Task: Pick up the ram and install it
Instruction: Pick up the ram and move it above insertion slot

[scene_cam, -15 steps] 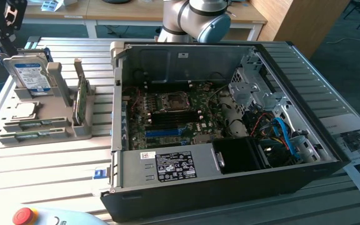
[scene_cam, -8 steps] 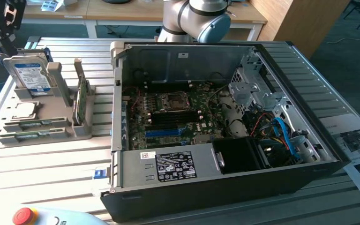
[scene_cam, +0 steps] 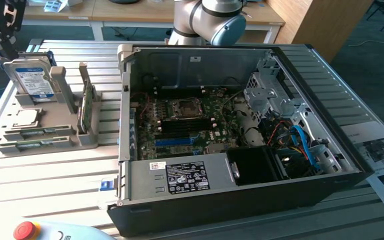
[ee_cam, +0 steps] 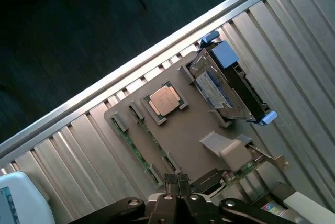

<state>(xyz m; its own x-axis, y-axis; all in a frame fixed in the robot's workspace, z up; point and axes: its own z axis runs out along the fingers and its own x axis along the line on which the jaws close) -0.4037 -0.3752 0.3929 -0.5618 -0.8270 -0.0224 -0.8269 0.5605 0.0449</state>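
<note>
The ram (ee_cam: 135, 150) is standing on edge in the near slot of the grey holder (ee_cam: 193, 130), left on the tabletop (scene_cam: 45, 185) beside the open computer case (scene_cam: 245, 200) — untouched. The tool (ee_cam: 177, 178) is poised over the holder, clenched on nothing — a clean grasp is judged to need jaws opened and squared across the stick's long edge.

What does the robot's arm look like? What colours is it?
The arm is made of round silver-grey tubes, with a light blue cap on one joint. The gripper at its end is black, with ridged fingertips and dark links joined by shiny round pins.
</note>
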